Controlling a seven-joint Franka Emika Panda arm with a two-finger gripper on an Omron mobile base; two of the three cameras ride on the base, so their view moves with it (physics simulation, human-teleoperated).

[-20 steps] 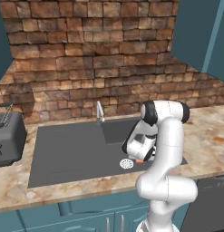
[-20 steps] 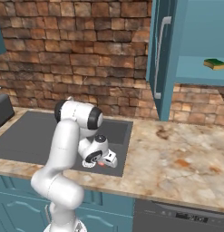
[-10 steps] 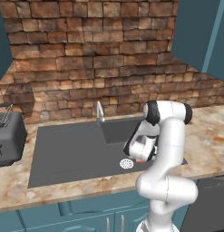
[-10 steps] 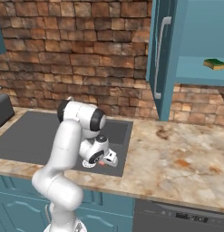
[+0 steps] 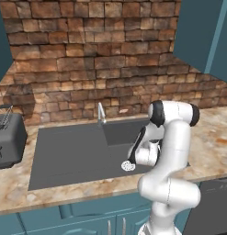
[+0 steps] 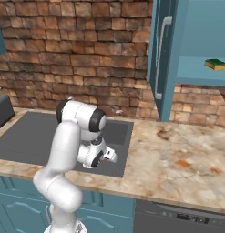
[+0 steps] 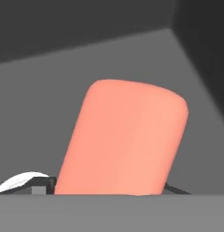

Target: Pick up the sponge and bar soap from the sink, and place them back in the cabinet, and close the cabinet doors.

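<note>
Soap (image 7: pixel 127 140) now sits pinched between the fingers of the hand (image 6: pixel 109 155), which was spread wide a second ago and has since closed on the bar low in the sink (image 5: pixel 69 156). Sponge (image 6: pixel 216 64) already rests on the cabinet (image 6: pixel 196 73) shelf, doors open. Lifting the bar looks next.

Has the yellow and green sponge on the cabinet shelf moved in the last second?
No. The sponge sits at the same spot on the teal cabinet shelf.

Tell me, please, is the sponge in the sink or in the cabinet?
In the cabinet: the sponge lies on its inner shelf, beside the open door.
</note>
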